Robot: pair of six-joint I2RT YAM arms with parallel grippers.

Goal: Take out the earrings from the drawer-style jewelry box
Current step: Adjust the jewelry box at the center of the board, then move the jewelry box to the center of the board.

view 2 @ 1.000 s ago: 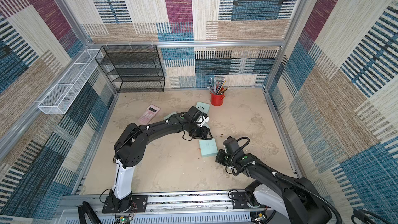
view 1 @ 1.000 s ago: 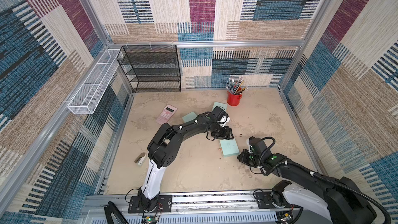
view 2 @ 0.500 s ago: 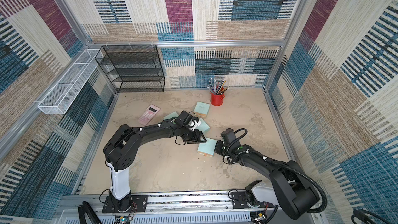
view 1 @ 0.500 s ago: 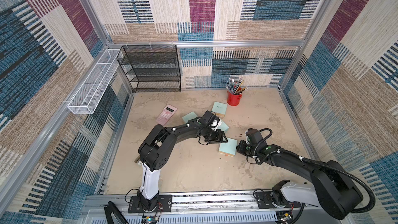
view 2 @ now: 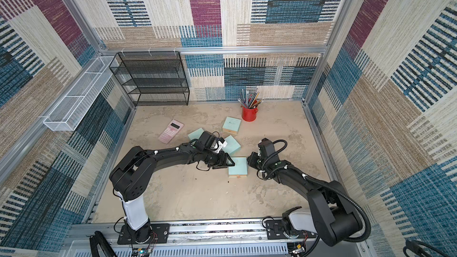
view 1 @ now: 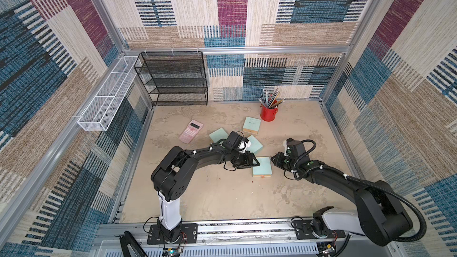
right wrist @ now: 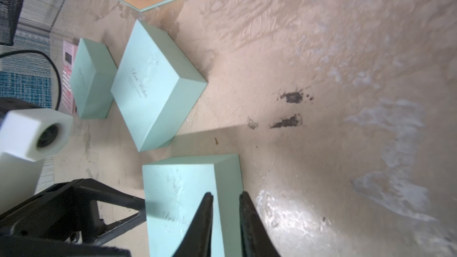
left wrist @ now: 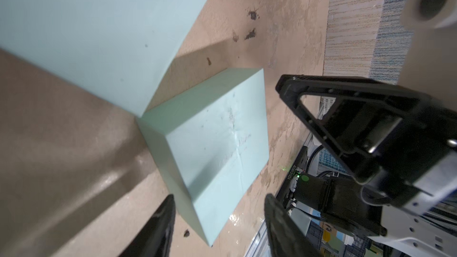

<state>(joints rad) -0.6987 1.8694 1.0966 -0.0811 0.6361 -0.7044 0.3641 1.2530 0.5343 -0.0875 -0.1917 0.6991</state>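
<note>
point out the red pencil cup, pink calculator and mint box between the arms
red pencil cup [view 1: 268, 114], in a top view, red side wall
pink calculator [view 1: 188, 134], in a top view, keypad middle
mint box [view 1: 264, 167], in a top view, top face

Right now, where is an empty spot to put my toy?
Bare: the wide stretch between the nearest mint box and the front rail, and the strip between black shelf and pink calculator. Crowded: mid-table, among the other mint boxes.
</note>
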